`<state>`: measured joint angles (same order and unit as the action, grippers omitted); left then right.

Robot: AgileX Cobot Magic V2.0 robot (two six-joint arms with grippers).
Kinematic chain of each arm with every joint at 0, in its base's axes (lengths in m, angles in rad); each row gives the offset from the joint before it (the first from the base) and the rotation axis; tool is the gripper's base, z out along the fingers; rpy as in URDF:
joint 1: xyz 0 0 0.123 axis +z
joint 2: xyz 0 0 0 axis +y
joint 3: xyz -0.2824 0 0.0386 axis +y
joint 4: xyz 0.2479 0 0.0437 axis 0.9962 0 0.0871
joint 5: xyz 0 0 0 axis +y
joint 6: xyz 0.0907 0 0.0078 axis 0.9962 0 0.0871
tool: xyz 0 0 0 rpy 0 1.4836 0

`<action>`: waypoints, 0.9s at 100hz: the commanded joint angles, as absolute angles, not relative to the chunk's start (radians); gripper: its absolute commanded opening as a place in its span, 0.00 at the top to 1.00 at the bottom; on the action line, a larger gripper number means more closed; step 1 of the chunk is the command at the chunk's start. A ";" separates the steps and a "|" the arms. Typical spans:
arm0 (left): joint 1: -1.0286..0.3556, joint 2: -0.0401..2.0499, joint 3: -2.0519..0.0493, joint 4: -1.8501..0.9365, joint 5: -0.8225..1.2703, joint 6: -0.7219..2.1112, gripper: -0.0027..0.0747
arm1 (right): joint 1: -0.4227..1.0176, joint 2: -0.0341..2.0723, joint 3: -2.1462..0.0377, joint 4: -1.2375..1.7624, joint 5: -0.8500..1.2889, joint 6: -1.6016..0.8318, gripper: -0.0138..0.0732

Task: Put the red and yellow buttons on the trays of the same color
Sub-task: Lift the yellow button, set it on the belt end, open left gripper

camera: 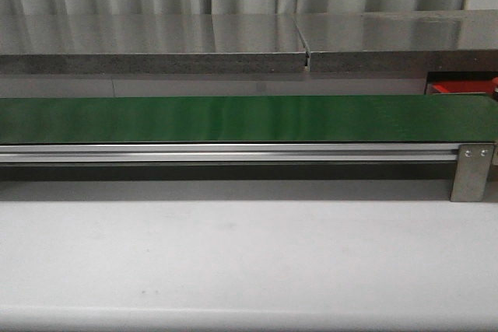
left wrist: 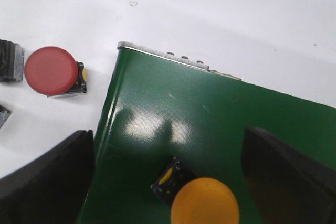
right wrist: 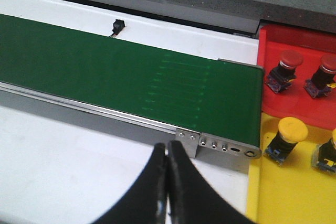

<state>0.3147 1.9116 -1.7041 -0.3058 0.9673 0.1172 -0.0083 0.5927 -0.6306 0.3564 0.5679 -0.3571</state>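
Note:
In the left wrist view my left gripper [left wrist: 168, 171] is open above the green belt [left wrist: 210, 119]. A yellow button [left wrist: 203, 202] lies on the belt between its fingers, apart from both. A red button [left wrist: 51, 70] lies on the white table beside the belt's end. In the right wrist view my right gripper [right wrist: 168, 156] is shut and empty over the white table, near the belt's bracket [right wrist: 220, 145]. A red tray [right wrist: 294, 45] holds two red buttons [right wrist: 290, 61]. A yellow tray [right wrist: 283, 192] holds two yellow buttons [right wrist: 291, 129]. Neither gripper shows in the front view.
The front view shows the long green belt [camera: 249, 118] with its aluminium rail [camera: 226, 153], a grey shelf [camera: 156, 44] behind and a bit of the red tray [camera: 463, 87] at far right. Dark button bases [left wrist: 10, 61] lie beside the red button. A small black sensor [right wrist: 117, 24] sits behind the belt.

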 commanded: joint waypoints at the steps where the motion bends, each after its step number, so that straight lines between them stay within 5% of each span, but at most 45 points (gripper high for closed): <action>1: 0.337 1.853 -1.737 -0.330 0.918 0.117 0.23 | -0.007 0.594 -0.652 0.372 0.502 -0.367 0.93; 38: 0.516 1.891 -1.734 -0.214 1.025 0.064 0.23 | -0.007 0.594 -0.652 0.372 0.502 -0.367 0.93; 90: 0.537 2.041 -1.736 -0.179 0.908 0.064 0.23 | -0.007 0.594 -0.652 0.372 0.505 -0.367 0.93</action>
